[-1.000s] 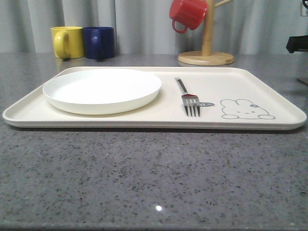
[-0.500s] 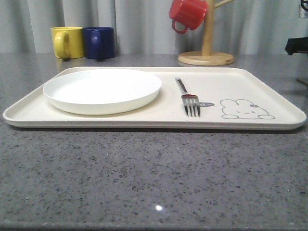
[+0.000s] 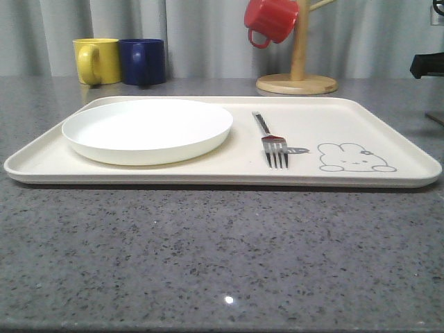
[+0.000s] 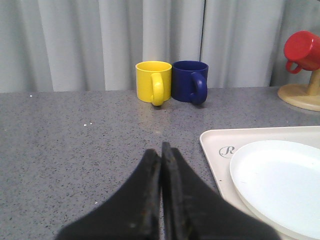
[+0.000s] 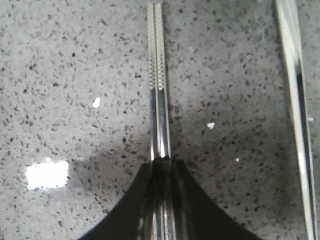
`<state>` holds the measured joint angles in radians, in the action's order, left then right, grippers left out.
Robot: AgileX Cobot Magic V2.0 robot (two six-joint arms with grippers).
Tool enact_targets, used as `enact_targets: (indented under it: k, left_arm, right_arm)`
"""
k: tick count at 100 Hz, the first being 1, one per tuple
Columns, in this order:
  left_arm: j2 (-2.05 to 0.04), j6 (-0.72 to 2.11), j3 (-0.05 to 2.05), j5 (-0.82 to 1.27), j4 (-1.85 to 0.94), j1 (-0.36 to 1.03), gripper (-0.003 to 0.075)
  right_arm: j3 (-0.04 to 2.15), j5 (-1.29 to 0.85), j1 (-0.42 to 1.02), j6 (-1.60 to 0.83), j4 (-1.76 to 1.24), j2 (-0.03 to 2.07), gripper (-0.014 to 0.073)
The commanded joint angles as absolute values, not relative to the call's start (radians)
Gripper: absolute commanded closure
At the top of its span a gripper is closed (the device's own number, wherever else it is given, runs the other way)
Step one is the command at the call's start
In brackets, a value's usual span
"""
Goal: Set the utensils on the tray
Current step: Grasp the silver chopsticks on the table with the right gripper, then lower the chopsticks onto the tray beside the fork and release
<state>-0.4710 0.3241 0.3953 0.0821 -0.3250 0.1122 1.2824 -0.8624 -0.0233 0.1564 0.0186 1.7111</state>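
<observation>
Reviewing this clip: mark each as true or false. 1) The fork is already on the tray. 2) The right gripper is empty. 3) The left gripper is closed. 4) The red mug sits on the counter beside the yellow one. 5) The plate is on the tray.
1) True: the fork lies on the tray.
2) False: the right gripper is closed on the chopsticks.
3) True: the left gripper is closed, holding nothing.
4) False: the red mug hangs on the wooden stand; the blue mug is beside the yellow mug.
5) True: the plate is on it.
</observation>
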Motion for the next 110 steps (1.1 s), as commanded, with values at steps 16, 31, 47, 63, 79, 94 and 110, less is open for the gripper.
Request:
enact_targets:
  k: [16, 31, 47, 63, 79, 94, 110]
  left_arm:
    - [-0.475, 0.325, 0.424, 0.0, -0.336, 0.111, 0.0738]
    - [-0.475, 0.325, 0.424, 0.0, -0.336, 0.111, 0.0738]
    - [-0.475, 0.325, 0.424, 0.0, -0.336, 0.111, 0.0738]
    - [-0.475, 0.325, 0.424, 0.0, -0.336, 0.111, 0.0738]
    - [-0.475, 0.325, 0.424, 0.0, -0.336, 0.111, 0.0738]
    - [-0.475, 0.325, 0.424, 0.0, -0.336, 0.111, 0.0738]
    - [-0.475, 0.325, 0.424, 0.0, -0.336, 0.111, 0.0738]
  right_arm:
    - [1.341, -0.949, -0.011, 0.168, 0.0, 1.587, 0.0626]
    - [1.362, -0.974, 0.04, 0.218, -0.024, 1.521, 0.0626]
    - [1.362, -0.943, 0.153, 0.29, -0.025, 1.498, 0.0626]
    - [1.363, -0.888, 0.26, 0.366, -0.025, 1.522, 0.0626]
    - [1.365, -0.815, 0.346, 0.438, -0.024, 1.559, 0.0626]
    - [1.366, -0.769, 0.39, 0.49, -0.022, 1.594, 0.0626]
    - [1.369, -0.74, 0.413, 0.519, -0.022, 1.633, 0.0626]
